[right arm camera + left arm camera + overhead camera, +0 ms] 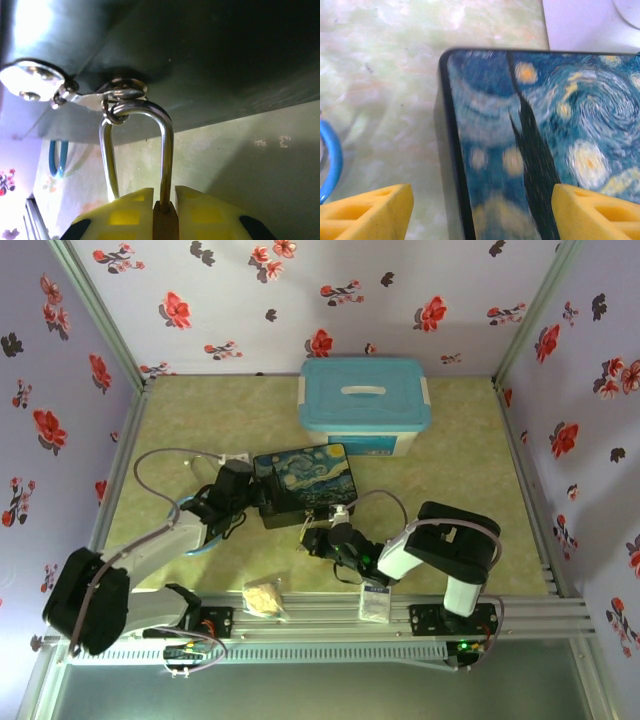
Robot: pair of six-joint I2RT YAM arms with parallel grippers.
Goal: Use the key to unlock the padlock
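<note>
In the lower corners of the left wrist view the left fingers (365, 212) are held apart astride a corner of the painted box (560, 125), nothing gripped. At bottom centre of the right wrist view the padlock (165, 227), shackle (168, 150) looped through the box's hasp (82, 100), is clamped between the right fingers (125, 215). It is judged unlocked: one leg of the shackle stands free beside the brass body.

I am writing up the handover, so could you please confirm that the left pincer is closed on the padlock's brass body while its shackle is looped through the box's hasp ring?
Not quite: it is the right pincer that is closed on the brass body of the padlock, as the right wrist view shows. The shackle is indeed looped through the hasp ring of the box.
</note>
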